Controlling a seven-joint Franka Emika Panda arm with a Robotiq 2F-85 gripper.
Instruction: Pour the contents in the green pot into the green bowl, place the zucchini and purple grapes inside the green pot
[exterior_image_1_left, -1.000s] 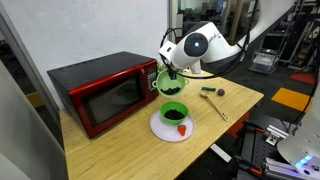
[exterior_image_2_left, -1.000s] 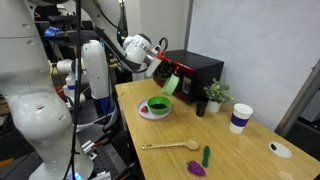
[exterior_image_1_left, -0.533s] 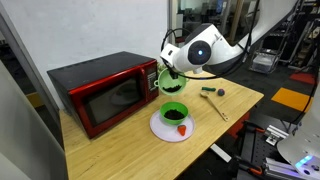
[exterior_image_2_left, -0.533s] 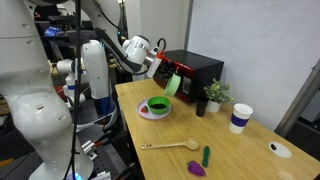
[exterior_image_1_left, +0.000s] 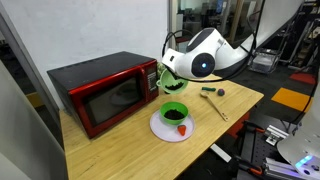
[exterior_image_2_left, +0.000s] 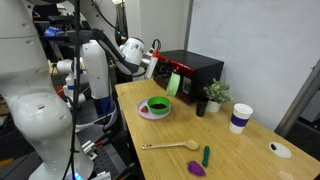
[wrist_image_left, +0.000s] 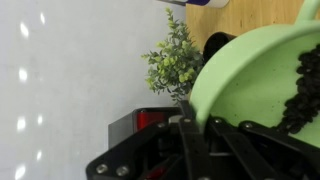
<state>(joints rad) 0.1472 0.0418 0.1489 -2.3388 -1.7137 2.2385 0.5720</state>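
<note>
My gripper (exterior_image_1_left: 168, 71) (exterior_image_2_left: 161, 73) (wrist_image_left: 200, 126) is shut on the rim of the green pot (exterior_image_1_left: 166, 81) (exterior_image_2_left: 173, 84) (wrist_image_left: 255, 75). The pot hangs tipped on its side above the green bowl (exterior_image_1_left: 174, 111) (exterior_image_2_left: 158, 105). In the wrist view a dark clump of contents (wrist_image_left: 300, 92) lies against the pot's pale inside. Dark bits show inside the bowl. The zucchini (exterior_image_1_left: 207, 91) (exterior_image_2_left: 206, 155) and the purple grapes (exterior_image_1_left: 221, 91) (exterior_image_2_left: 197, 169) lie on the wooden table, away from the pot.
The bowl stands on a white plate (exterior_image_1_left: 160, 128) (exterior_image_2_left: 145, 112) with a small red piece (exterior_image_1_left: 183, 129) on it. A red microwave (exterior_image_1_left: 100, 90) is behind. A wooden spoon (exterior_image_2_left: 170, 146), a small plant (exterior_image_2_left: 213, 93) and a white cup (exterior_image_2_left: 240, 117) are on the table.
The arm's wrist has swung a little while the tipped pot stays almost in the same place above the bowl. Nothing on the table has moved.
</note>
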